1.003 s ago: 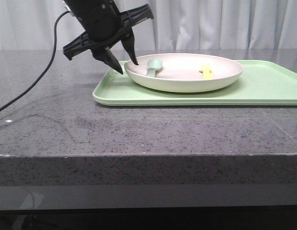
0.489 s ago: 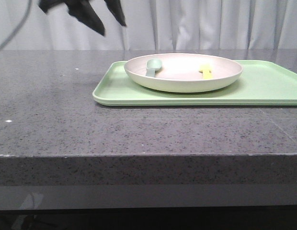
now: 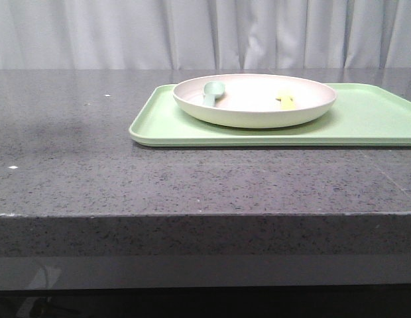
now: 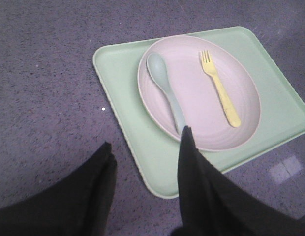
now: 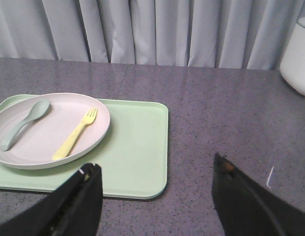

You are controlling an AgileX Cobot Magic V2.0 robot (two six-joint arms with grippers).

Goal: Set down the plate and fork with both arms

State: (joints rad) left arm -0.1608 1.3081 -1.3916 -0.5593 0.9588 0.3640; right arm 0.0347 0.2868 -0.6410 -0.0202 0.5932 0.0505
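Grey speckled bench [image 3: 93, 179] carries a green tray [image 3: 364, 122] toward its far right corner. On it sits the plate [image 3: 258, 116] — fork [image 4: 219, 88] and spoon [image 4: 165, 88] lie inside, apart. Left gripper [image 4: 145, 152] and right gripper [image 5: 155, 179] — jaws spread, empty.

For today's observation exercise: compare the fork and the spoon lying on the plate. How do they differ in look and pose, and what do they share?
Colour: the fork is yellow, the spoon pale teal-green.
Shape: the fork ends in short tines, the spoon in a rounded bowl.
Place: in the front view the spoon lies in the left part of the plate, the fork to its right.
Shared: both lie flat inside the plate, apart from each other, and neither is held.
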